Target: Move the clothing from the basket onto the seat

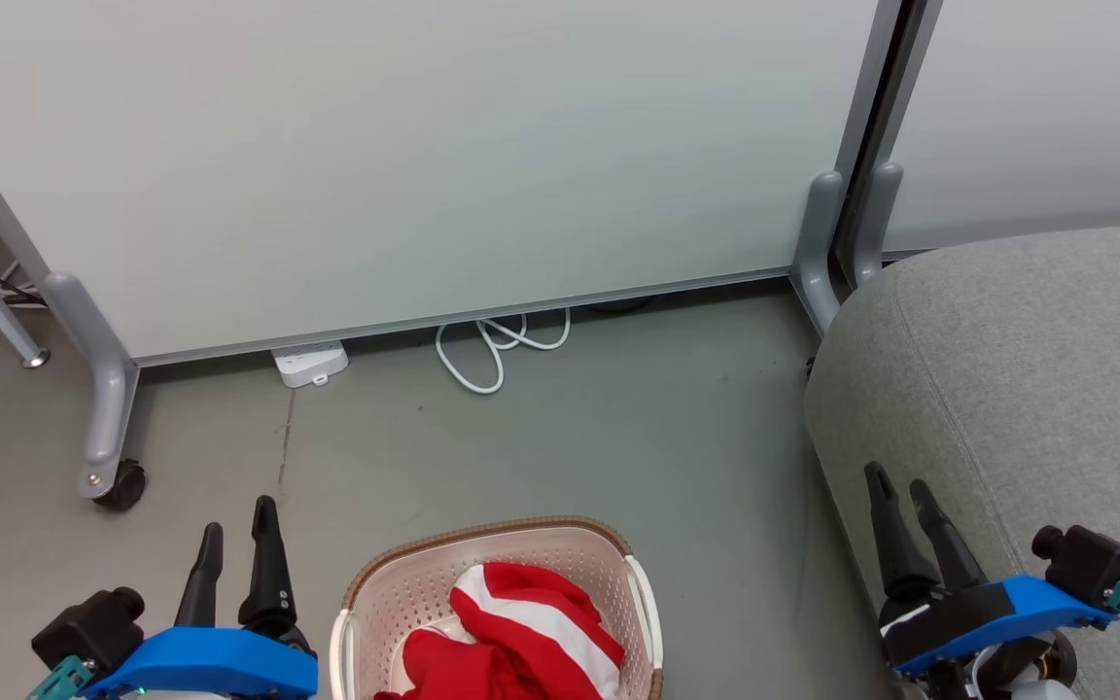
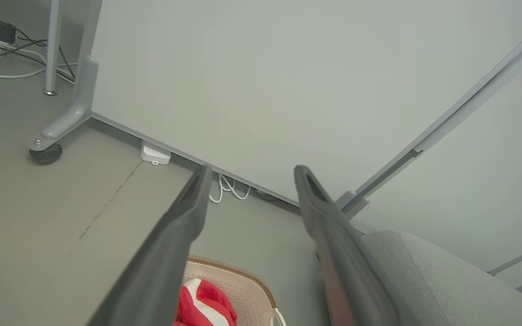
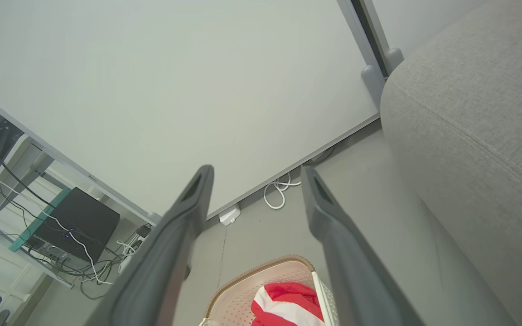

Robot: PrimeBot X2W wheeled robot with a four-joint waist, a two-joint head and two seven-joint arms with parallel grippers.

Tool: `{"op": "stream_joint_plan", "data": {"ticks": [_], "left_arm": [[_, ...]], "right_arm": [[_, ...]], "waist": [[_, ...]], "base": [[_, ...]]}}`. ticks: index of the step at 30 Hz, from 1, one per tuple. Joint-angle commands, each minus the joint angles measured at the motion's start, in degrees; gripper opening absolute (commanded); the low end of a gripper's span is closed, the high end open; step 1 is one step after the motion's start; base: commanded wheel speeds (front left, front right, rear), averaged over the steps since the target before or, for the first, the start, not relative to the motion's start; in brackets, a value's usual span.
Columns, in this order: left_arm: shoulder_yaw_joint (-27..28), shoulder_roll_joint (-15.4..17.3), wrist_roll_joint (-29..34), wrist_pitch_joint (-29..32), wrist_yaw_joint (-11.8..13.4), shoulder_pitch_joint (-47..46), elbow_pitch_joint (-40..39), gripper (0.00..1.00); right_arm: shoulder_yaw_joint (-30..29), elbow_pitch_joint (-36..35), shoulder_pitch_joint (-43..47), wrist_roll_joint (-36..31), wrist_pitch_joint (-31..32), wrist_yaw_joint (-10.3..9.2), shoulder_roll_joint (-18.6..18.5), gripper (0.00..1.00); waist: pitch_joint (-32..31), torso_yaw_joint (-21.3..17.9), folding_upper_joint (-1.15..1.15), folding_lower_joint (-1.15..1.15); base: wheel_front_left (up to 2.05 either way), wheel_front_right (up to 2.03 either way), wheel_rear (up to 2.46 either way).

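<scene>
Left gripper (image 1: 239, 517) spread, empty, beside cream perforated plastic basket (image 1: 482, 533) | red white-striped clothing (image 1: 521, 622) heaped inside | right gripper (image 1: 898, 479) spread, empty, at light grey upholstered seat (image 1: 1027, 369) edge | advice: lower centrally, pinch thick fold, clear brown rim

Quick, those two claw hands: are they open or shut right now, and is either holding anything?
Left gripper: open, holding nothing.
Right gripper: open, holding nothing.
The clothing lies in the basket, untouched.
</scene>
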Motion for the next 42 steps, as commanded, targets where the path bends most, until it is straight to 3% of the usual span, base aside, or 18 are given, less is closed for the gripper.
{"op": "stream_joint_plan", "data": {"ticks": [1, 21, 42], "left_arm": [[-0.2, 0.6, 1.9, -0.7, 0.1, -0.2, -0.3, 1.0], [-1.9, 1.2, 13.6, -3.7, 0.5, 0.1, 0.7, 1.0], [-1.9, 0.8, 20.4, -6.2, 0.1, 0.6, 0.0, 1.0]], "right_arm": [[0.2, -0.6, -1.4, -2.1, -0.5, 0.08, -0.4, 1.0], [0.9, 0.0, -1.8, -14.7, -2.1, 0.11, -0.5, 1.0], [2.2, 0.7, -1.9, -24.9, -3.4, 0.13, -0.6, 1.0]], "waist": [[0.0, 0.0, 0.0, 0.0], [-0.2, 0.0, 0.0, 0.0], [-0.5, -0.1, 0.0, 0.0]], "base": [[0.0, 0.0, 0.0], [0.0, 0.0, 0.0], [0.0, 0.0, 0.0]]}}
